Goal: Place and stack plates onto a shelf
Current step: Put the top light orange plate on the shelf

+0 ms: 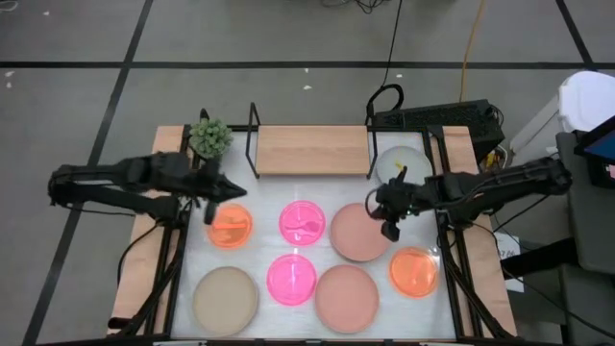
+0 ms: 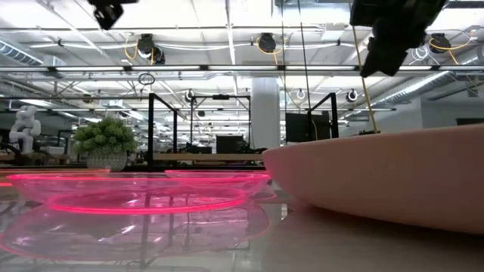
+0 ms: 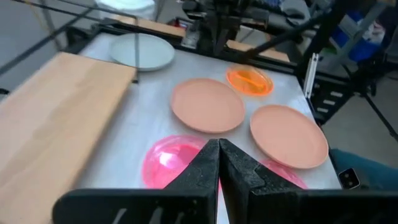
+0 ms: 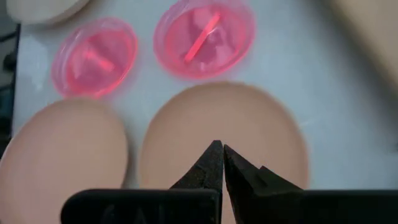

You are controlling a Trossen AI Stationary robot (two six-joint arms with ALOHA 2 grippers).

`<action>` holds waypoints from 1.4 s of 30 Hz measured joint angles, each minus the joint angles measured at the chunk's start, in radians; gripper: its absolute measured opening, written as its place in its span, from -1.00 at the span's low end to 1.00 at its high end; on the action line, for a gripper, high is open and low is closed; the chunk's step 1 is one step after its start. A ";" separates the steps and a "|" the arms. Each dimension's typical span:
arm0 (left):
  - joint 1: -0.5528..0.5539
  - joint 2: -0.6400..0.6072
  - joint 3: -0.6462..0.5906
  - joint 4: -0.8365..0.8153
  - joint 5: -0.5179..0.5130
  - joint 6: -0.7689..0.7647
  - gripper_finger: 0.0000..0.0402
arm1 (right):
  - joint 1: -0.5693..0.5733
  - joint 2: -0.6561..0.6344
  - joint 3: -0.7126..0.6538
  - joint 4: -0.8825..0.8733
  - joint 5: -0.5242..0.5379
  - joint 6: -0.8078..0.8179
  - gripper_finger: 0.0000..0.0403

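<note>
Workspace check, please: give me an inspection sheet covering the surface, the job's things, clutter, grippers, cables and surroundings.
Surface: white tabletop, bare between the plates.
Job's things: shelf at the far edge, nothing on its board. Eight plates lie flat on the table, none stacked: grey plate, two orange plates, two hot pink plates, two dusty pink plates, beige plate.
Clutter: small potted plant beside the shelf.
Grippers: left gripper shut, empty, above an orange plate; right gripper shut, empty, above a dusty pink plate.
Cables: yellow cable and black cable on the floor behind the table.
Surroundings: grey tiled floor; a person's arm at the table's front edge.
</note>
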 joint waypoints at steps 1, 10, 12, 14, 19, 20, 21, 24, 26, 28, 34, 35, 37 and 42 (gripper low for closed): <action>-0.011 0.019 -0.017 0.041 0.000 0.004 -0.93 | 0.024 0.002 -0.005 0.000 0.000 0.002 -1.00; -0.073 0.155 -0.096 0.274 -0.004 0.047 -0.93 | 0.194 0.081 -0.029 0.012 0.029 0.053 -0.83; -0.081 0.175 -0.095 0.284 -0.016 0.064 -0.93 | 0.216 0.112 -0.029 0.015 0.029 0.032 -0.74; -0.086 0.193 -0.096 0.278 -0.017 0.064 -0.93 | 0.238 0.148 -0.029 0.017 0.026 -0.013 -0.64; -0.103 0.203 -0.096 0.279 -0.017 0.068 -0.93 | 0.287 0.213 -0.029 0.029 0.022 -0.127 -0.45; -0.105 0.203 -0.096 0.284 -0.017 0.073 -0.93 | 0.294 0.221 -0.029 0.032 0.010 -0.140 -0.42; -0.105 0.203 -0.096 0.286 -0.017 0.083 -0.93 | 0.298 0.229 -0.029 0.039 -0.004 -0.149 -0.40; -0.104 0.194 -0.096 0.288 -0.018 0.087 -0.93 | 0.309 0.247 -0.029 0.068 -0.033 -0.153 -0.34; -0.104 0.195 -0.096 0.289 -0.018 0.086 -0.93 | 0.316 0.263 -0.029 0.078 -0.053 -0.149 -0.31; -0.105 0.196 -0.096 0.284 -0.018 0.086 -0.93 | 0.324 0.283 -0.029 0.080 -0.056 -0.148 -0.30; -0.120 0.197 -0.096 0.285 -0.019 0.083 -0.93 | 0.338 0.350 -0.029 0.108 -0.056 -0.161 -0.30; -0.124 0.197 -0.096 0.285 -0.019 0.083 -0.93 | 0.338 0.365 -0.029 0.116 -0.056 -0.163 -0.30; -0.128 0.197 -0.096 0.286 -0.019 0.083 -0.93 | 0.338 0.394 -0.029 0.120 -0.056 -0.170 -0.30; -0.131 0.197 -0.096 0.288 -0.019 0.084 -0.93 | 0.338 0.439 -0.029 0.121 -0.054 -0.186 -0.30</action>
